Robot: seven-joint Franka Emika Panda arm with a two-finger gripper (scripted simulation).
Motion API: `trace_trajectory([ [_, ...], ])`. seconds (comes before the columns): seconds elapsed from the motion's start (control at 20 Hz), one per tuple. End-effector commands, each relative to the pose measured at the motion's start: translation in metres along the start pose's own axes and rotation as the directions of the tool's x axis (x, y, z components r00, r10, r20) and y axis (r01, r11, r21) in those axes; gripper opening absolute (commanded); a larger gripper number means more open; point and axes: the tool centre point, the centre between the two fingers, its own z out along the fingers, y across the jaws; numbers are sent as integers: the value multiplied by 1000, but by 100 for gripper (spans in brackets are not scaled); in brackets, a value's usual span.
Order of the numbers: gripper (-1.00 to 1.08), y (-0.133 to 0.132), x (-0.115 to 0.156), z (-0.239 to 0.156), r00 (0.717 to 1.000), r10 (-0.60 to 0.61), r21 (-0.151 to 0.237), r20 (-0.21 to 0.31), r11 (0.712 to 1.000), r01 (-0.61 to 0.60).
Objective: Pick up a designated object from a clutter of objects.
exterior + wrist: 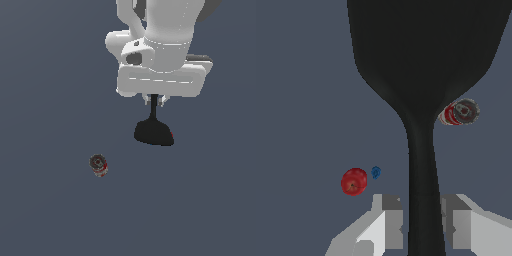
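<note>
Hanging from the gripper (421,229), the black spatula (423,75) is held by its thin handle, which runs between the two grey fingers (391,225) with one pad on each side of it, the jaws narrowed onto the shaft. In the exterior view the spatula's (154,132) broad blade sits at about six o'clock from the white hand, its handle rising into the gripper (155,101). The small red-and-white can (98,165) lies on the dark floor (45,100) at about eight o'clock from the blade, well apart. The wrist view shows the red round object (354,181) with the tiny blue piece (376,172) just beside it, and the can (459,112) past the blade's edge.
</note>
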Motion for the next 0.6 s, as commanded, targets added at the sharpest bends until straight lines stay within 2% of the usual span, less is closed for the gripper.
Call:
trace_trajectory([
  [0.0, -100, -6, -10, -24, 1000, 0, 0, -1, 1000, 0],
  [0.3, -100, -18, -27, -64, 1000, 0, 0, -1, 1000, 0],
  [0.55, -100, -24, -34, -82, 1000, 0, 1, -1, 1000, 0],
])
